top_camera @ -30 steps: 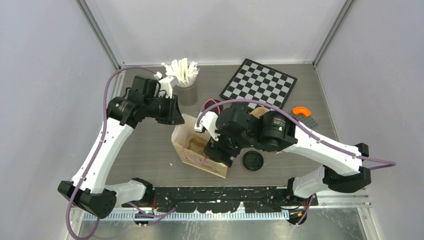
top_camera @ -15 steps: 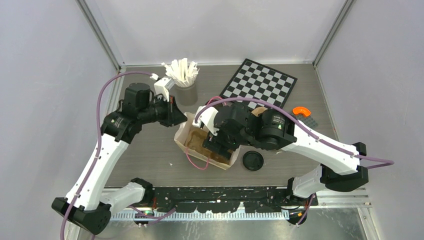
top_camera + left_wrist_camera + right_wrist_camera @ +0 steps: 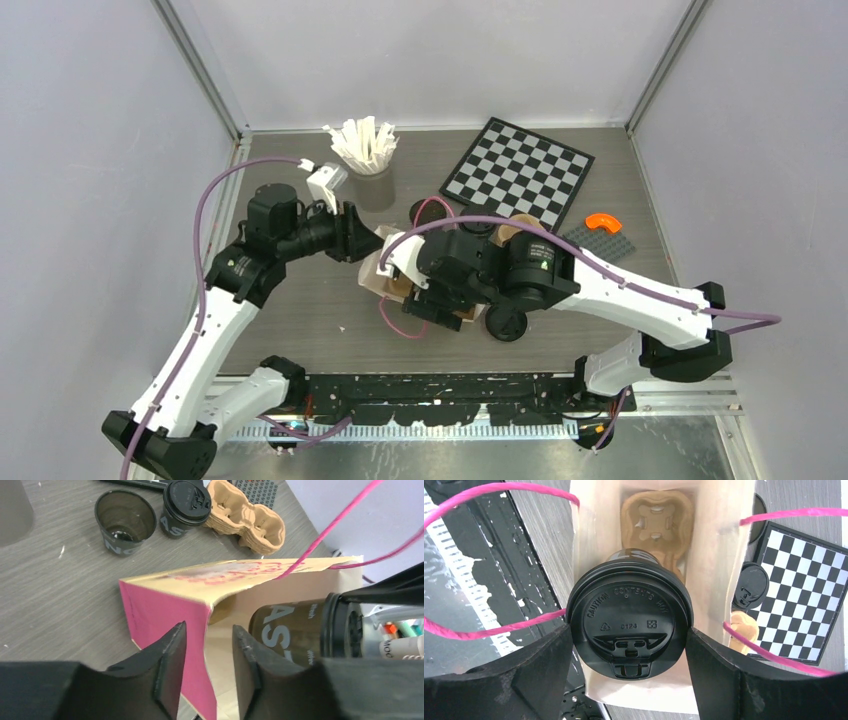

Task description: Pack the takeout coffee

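Status: packing is part done.

1. My right gripper (image 3: pixel 628 635) has its fingers spread wide and pressed against both sides of the lid of the held cup (image 3: pixel 629 612). That cup sits squarely between the fingers, in the mouth of the bag (image 3: pixel 711 540).
2. Beyond the cup, deeper in the bag, lies a carrier (image 3: pixel 655 515). I judge the cup is not yet seated in it.
3. My left gripper (image 3: pixel 208 627) has its fingers narrow, one on each side of the bag's pink wall. I cannot tell whether they pinch it.
4. Outside the bag, ahead of the left fingers on the table (image 3: pixel 60 590), stand a second lidded cup (image 3: pixel 186 507) and an open cup (image 3: pixel 123 522) with no lid. A spare carrier (image 3: pixel 247 522) lies just beside them.

Remaining, in my judgement: seat and release the held cup, then deal with the two cups outside.
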Controlling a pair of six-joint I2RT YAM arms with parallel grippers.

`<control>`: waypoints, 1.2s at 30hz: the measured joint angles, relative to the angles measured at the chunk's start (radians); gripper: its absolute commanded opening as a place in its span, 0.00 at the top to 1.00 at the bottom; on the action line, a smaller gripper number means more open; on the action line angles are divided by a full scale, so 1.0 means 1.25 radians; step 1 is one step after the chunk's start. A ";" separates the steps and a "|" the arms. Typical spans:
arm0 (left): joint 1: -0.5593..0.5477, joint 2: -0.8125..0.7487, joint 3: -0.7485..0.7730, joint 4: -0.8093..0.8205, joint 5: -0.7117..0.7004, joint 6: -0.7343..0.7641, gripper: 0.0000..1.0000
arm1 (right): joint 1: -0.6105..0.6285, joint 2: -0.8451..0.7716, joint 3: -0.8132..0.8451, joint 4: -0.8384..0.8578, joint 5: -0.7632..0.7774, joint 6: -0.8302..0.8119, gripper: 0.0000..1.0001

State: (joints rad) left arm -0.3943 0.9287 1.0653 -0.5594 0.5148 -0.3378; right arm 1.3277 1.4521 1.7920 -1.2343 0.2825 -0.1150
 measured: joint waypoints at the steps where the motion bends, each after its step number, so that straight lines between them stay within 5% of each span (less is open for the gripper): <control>1: 0.000 -0.004 0.002 -0.004 -0.003 -0.004 0.46 | 0.008 0.000 -0.006 0.001 0.003 0.000 0.21; 19: 0.000 -0.081 0.087 -0.364 -0.052 -0.036 0.38 | 0.121 -0.042 -0.173 0.042 0.115 -0.009 0.21; 36: 0.000 -0.109 0.045 -0.371 -0.069 -0.019 0.43 | 0.148 -0.019 -0.181 0.060 0.163 -0.012 0.21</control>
State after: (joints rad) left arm -0.3946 0.7925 1.1213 -1.0237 0.4282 -0.3618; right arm 1.5131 1.4284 1.5658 -1.1587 0.4866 -0.1299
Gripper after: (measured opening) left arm 0.578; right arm 0.820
